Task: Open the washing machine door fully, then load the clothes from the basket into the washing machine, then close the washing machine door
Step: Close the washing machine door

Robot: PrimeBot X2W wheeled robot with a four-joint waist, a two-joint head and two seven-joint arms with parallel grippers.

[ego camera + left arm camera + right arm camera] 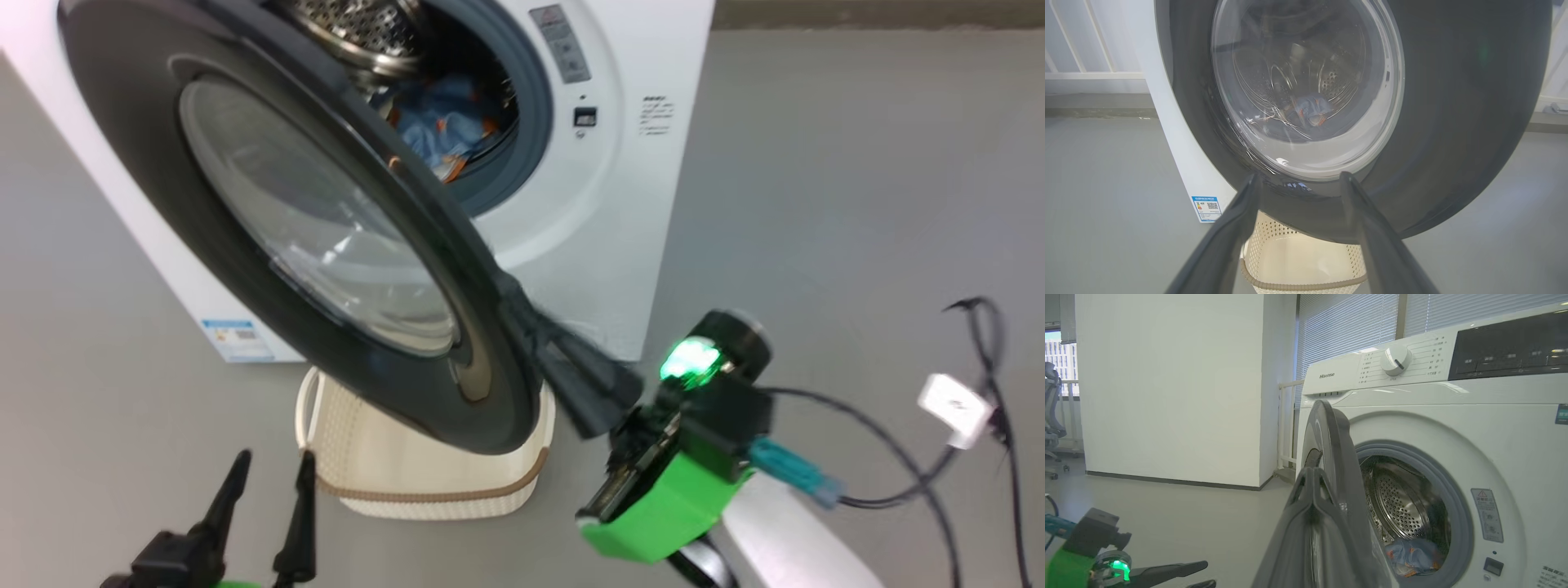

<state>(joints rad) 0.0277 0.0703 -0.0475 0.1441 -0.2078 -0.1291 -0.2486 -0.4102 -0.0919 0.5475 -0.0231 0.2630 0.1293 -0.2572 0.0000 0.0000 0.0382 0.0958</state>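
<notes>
The washing machine (pixel 588 212) stands with its door (pixel 163 204) swung partway out, black ring around clear glass. Blue clothes (pixel 445 131) with orange marks lie in the steel drum, also the clothes (pixel 1412 555) in the right wrist view. My right gripper (pixel 513 287) is shut, its joined fingertips against the door's free edge (pixel 1335 457). My left gripper (pixel 273 459) stands open low at the left, short of the door (pixel 1453 122). The cream basket (pixel 424 482) sits on the floor under the door; the part of its inside that shows is bare.
Black cables and a white adapter (pixel 955 408) lie on the grey floor at the right. A white wall (pixel 1167 396) rises left of the machine, with a railing (pixel 1086 75) behind. An office chair (pixel 1051 408) stands far off.
</notes>
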